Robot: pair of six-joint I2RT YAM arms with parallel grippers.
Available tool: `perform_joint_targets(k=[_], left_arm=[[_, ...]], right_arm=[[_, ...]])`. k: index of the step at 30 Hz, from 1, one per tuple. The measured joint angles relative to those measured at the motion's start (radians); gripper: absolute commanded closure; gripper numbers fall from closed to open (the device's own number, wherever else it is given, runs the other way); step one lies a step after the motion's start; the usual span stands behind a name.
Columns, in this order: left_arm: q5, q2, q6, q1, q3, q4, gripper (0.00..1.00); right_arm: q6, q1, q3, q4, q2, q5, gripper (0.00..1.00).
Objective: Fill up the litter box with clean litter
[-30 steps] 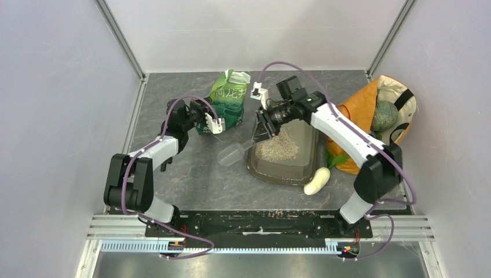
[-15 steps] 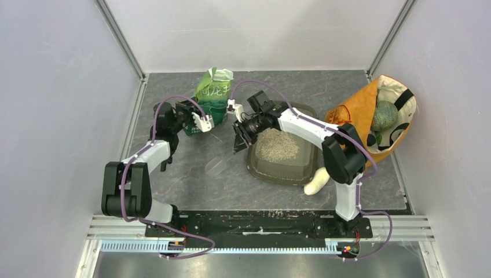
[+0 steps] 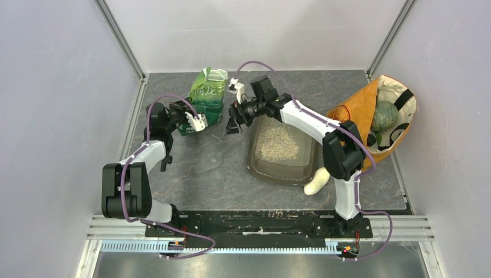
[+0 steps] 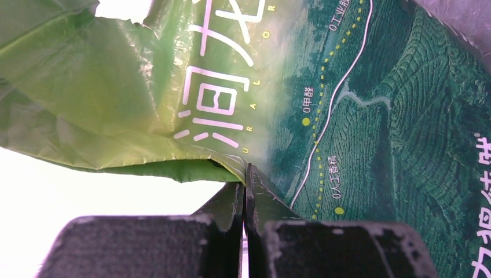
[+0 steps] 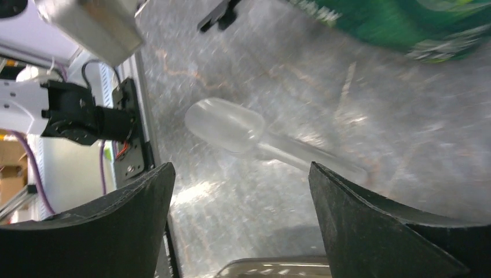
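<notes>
white print on the green bag (image 4: 359, 116), large Chinese characters (one reads 涧) just beyond the left fingers (image 4: 145, 246), small labels 0甲醛, 0工业胶, 0人工香精 along a dotted line, spaced Latin capitals only partly legible

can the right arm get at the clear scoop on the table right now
Probably yes: the right gripper is open, and the clear scoop lies loose on the table just ahead of it, nothing between. The left gripper, shut on the green bag, is off to the side.
</notes>
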State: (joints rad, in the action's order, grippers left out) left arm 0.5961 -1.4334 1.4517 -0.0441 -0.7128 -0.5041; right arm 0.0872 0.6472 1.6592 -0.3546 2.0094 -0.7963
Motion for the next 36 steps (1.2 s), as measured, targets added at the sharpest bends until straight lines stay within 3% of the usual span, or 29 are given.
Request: perform_joint_targets(k=[6, 12, 16, 20, 29, 30, 31, 32, 33, 34, 35, 36], left_arm=[[0.066, 0.008, 0.004, -0.005, 0.001, 0.0, 0.98], [0.152, 0.026, 0.051, -0.018, 0.015, 0.014, 0.98], [0.19, 0.043, 0.103, -0.02, 0.016, 0.05, 0.98], [0.211, 0.06, 0.137, -0.02, 0.016, 0.077, 0.98], [0.222, 0.07, 0.186, -0.024, 0.017, 0.109, 0.98], [0.222, 0.071, 0.19, -0.024, 0.019, 0.109, 0.98], [0.222, 0.071, 0.193, -0.024, 0.021, 0.11, 0.98], [0.223, 0.073, 0.196, -0.024, 0.021, 0.112, 0.98], [0.223, 0.073, 0.198, -0.024, 0.021, 0.114, 0.97], [0.225, 0.074, 0.201, -0.024, 0.021, 0.114, 0.93], [0.225, 0.075, 0.204, -0.024, 0.021, 0.117, 0.79], [0.227, 0.079, 0.208, -0.023, 0.021, 0.122, 0.63]], right_arm=[[-0.048, -0.136, 0.05, 0.07, -0.002, -0.006, 0.03], [-0.175, -0.234, 0.231, 0.127, 0.07, -0.008, 0.06], [-0.153, -0.246, 0.358, 0.152, 0.146, -0.015, 0.13], [-0.072, -0.245, 0.457, 0.159, 0.208, -0.011, 0.13], [-0.067, -0.207, 0.557, 0.095, 0.304, 0.072, 0.2], [-0.073, -0.204, 0.566, 0.088, 0.315, 0.081, 0.26], [-0.08, -0.199, 0.586, 0.077, 0.335, 0.096, 0.38], [-0.084, -0.197, 0.597, 0.071, 0.348, 0.104, 0.52], [-0.085, -0.195, 0.603, 0.063, 0.361, 0.113, 0.73], [-0.088, -0.193, 0.605, 0.058, 0.367, 0.116, 0.89], [-0.086, -0.192, 0.605, 0.053, 0.372, 0.117, 1.0], [-0.077, -0.191, 0.606, 0.047, 0.374, 0.113, 1.0]])
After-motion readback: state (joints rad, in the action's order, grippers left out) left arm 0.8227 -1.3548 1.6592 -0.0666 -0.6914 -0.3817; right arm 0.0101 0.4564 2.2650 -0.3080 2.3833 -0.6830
